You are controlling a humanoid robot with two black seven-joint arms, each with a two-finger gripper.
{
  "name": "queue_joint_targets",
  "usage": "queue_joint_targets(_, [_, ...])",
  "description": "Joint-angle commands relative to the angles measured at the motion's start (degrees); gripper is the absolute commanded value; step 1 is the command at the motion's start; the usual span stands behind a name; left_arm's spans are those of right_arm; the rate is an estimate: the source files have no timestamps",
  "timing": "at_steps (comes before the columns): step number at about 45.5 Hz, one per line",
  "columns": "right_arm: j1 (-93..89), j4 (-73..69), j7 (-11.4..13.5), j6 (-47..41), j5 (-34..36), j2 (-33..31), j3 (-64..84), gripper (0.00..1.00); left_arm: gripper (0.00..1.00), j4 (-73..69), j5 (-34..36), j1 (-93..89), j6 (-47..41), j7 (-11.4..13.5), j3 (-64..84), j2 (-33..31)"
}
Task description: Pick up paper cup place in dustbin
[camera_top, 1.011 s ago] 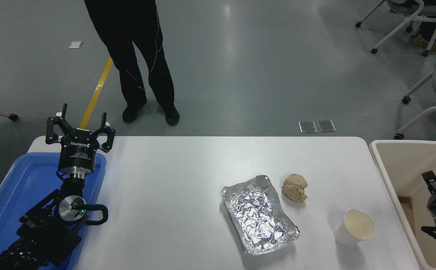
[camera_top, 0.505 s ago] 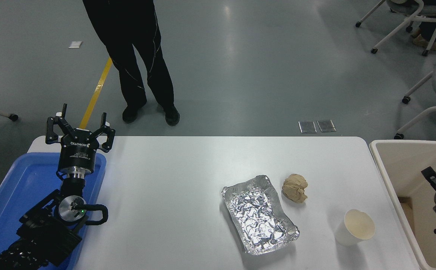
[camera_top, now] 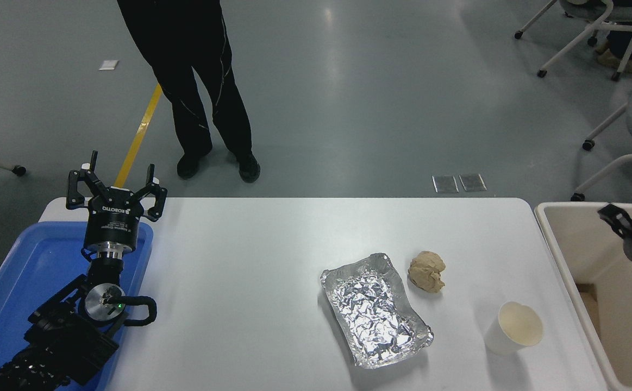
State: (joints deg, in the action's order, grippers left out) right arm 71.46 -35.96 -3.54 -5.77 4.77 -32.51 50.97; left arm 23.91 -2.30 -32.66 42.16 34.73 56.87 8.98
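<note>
table (camera_top: 272,255): white, holds cup, foil tray, tan lump
dustbin (camera_top: 557,255): beige, at table's right edge
left gripper (camera_top: 116,187): parked over blue tray (camera_top: 33,260), fingers spread wide
right gripper (camera_top: 614,220): above dustbin, mostly cut off, finger state can't tell
paper cup (camera_top: 513,328): upright on table, near dustbin, untouched
progress: 0 of 2 steps done; pick and drop both left

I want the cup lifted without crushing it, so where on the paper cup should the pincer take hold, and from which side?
Probably the paper cup is best gripped across its side wall just under the rolled rim, coming from above and the right, the dustbin side. It stands mouth-up, straight, with clear table around it.
</note>
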Motion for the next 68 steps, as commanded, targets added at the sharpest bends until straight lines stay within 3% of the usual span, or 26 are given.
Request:
queue_joint_targets(1, [22.9, -14.4, -1.9, -8.7, -3.9, 4.3, 13.6, 1.00, 0.99, 0.0, 0.0, 0.0, 0.0, 0.0, 0.0, 0.0])
queue_joint_targets(6, [33.6, -19.7, -4.8, -15.7, -3.9, 9.8, 20.5, 1.00, 0.99, 0.0, 0.0, 0.0, 0.0, 0.0, 0.0, 0.0])
queue_joint_targets(17, [58.0, -39.5, -5.2, -25.8, -7.8, 16.2, 23.3, 1.00, 0.99, 0.0, 0.0, 0.0, 0.0, 0.0, 0.0, 0.1])
queue_joint_targets(26, [72.8, -53.9, -6.2, -39.1, -10.0, 16.0, 22.2, 1.00, 0.99, 0.0, 0.0, 0.0, 0.0, 0.0, 0.0, 0.2])
queue_joint_targets(47, [85.8, -58.2, -5.6, -39.2, -10.1, 13.4, 22.2, 1.00, 0.99, 0.0, 0.0, 0.1, 0.0, 0.0, 0.0, 0.4])
queue_joint_targets(61, [80.7, -58.3, -5.6, -39.2, -10.6, 13.4, 22.2, 1.00, 0.99, 0.0, -0.1, 0.1, -0.1, 0.0, 0.0, 0.4])
queue_joint_targets(68, [73.5, -57.6, -5.5, -39.2, -14.3, 12.2, 22.5, 1.00, 0.99, 0.0, -0.1, 0.1, -0.1, 0.0, 0.0, 0.2])
